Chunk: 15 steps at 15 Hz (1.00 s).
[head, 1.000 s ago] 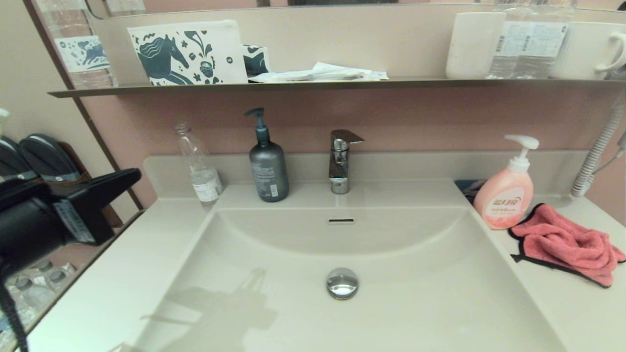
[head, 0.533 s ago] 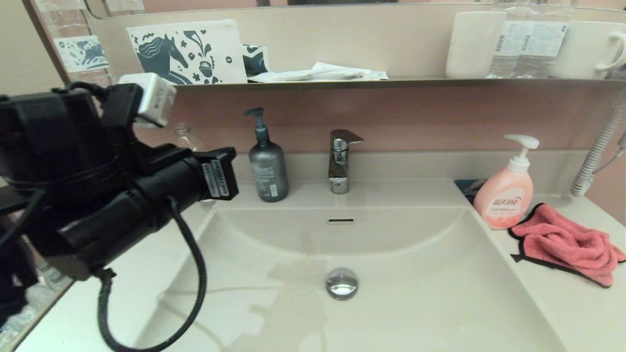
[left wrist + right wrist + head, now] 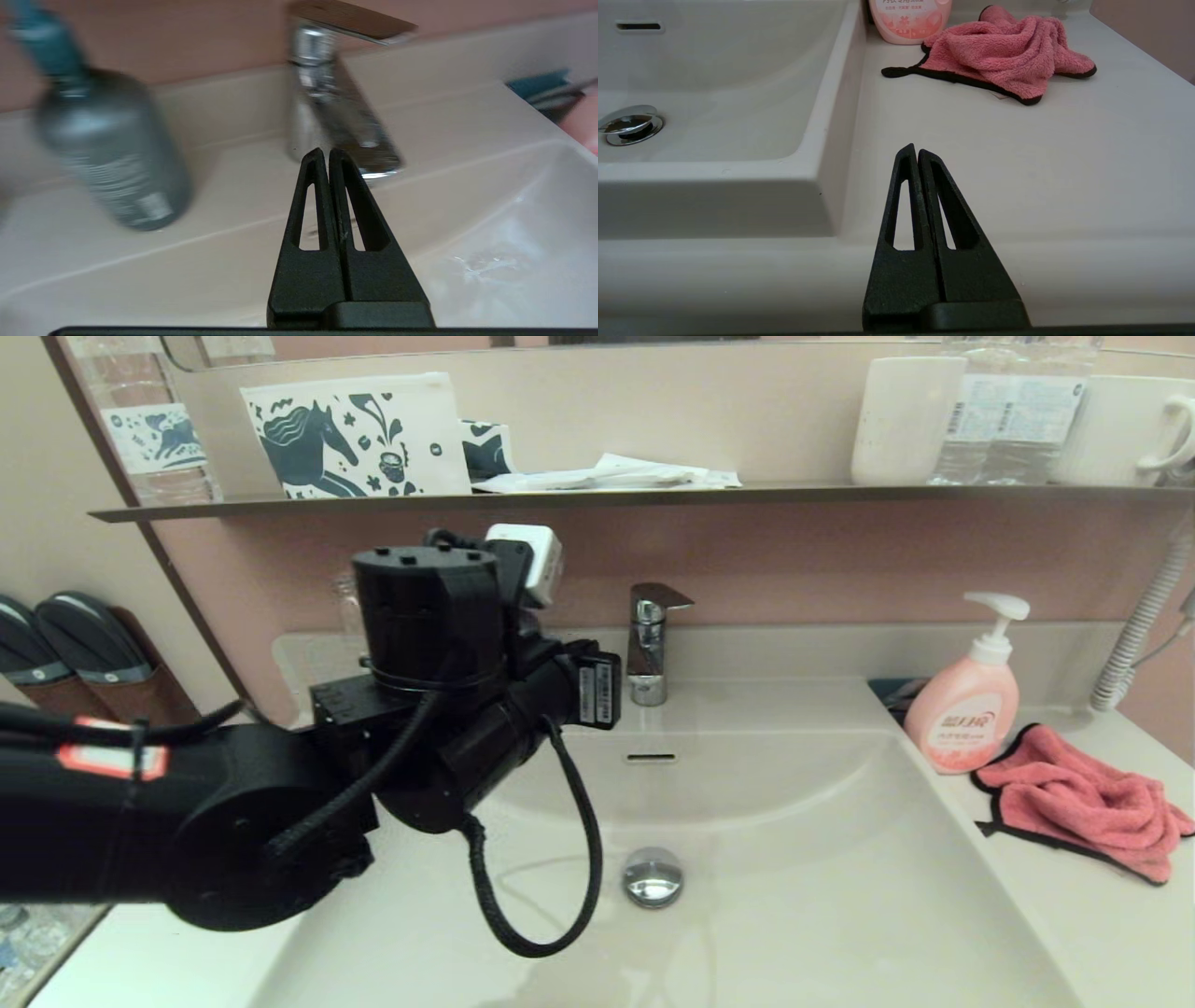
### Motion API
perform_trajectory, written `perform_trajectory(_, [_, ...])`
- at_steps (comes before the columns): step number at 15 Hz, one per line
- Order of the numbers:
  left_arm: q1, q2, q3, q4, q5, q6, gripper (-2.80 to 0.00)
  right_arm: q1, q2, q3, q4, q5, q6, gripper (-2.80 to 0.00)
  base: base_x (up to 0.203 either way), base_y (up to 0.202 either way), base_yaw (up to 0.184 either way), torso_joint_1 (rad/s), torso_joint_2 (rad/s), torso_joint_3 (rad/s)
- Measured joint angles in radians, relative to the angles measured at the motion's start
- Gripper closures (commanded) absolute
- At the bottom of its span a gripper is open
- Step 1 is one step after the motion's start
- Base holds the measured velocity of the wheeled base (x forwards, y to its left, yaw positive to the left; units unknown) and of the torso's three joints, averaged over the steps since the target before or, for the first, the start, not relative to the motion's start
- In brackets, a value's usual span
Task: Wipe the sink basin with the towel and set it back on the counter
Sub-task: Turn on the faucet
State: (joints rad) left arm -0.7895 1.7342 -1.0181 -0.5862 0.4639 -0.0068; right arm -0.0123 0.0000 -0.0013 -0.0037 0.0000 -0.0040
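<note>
The coral-pink towel [image 3: 1083, 803] lies crumpled on the counter [image 3: 1102, 933] right of the sink basin [image 3: 794, 915], beside the pink soap bottle. Nothing touches it. My left arm [image 3: 439, 728] reaches over the basin's left rear part; its fingers are hidden in the head view. In the left wrist view the left gripper [image 3: 328, 151] is shut and empty, pointing at the faucet. My right gripper [image 3: 916, 148] is shut and empty, low by the counter's [image 3: 1017, 154] front edge, with the towel [image 3: 999, 56] well ahead and the basin [image 3: 714, 93] beside it. The chrome drain plug [image 3: 653, 875] shows mid-basin.
A chrome faucet [image 3: 651, 644] stands behind the basin, with a grey pump bottle [image 3: 112, 149] beside it, hidden by my arm in the head view. The pink soap bottle [image 3: 962, 709] stands left of the towel. A dark shelf [image 3: 653, 497] runs overhead; a coiled cord [image 3: 1139, 625] hangs far right.
My left arm has swung in from the far left, rightward across the basin toward the faucet, and now covers the grey bottle. The towel has not moved.
</note>
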Motion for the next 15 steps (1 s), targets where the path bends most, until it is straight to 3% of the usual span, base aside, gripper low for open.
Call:
perform_trajectory(6, [-0.077, 0.16, -0.184, 0.0, 0.031, 0.006, 0.0, 0.0, 0.0, 0.0, 0.0, 0.0, 0.0, 0.0, 0.0, 0.0, 0.0, 0.0, 0.0, 0.0])
perform_trajectory(15, [-0.061, 0.322, -0.396, -0.001, 0.032, 0.052, 0.0, 0.0, 0.0, 0.0, 0.0, 0.0, 0.0, 0.0, 0.0, 0.0, 0.0, 0.0, 0.0, 0.0])
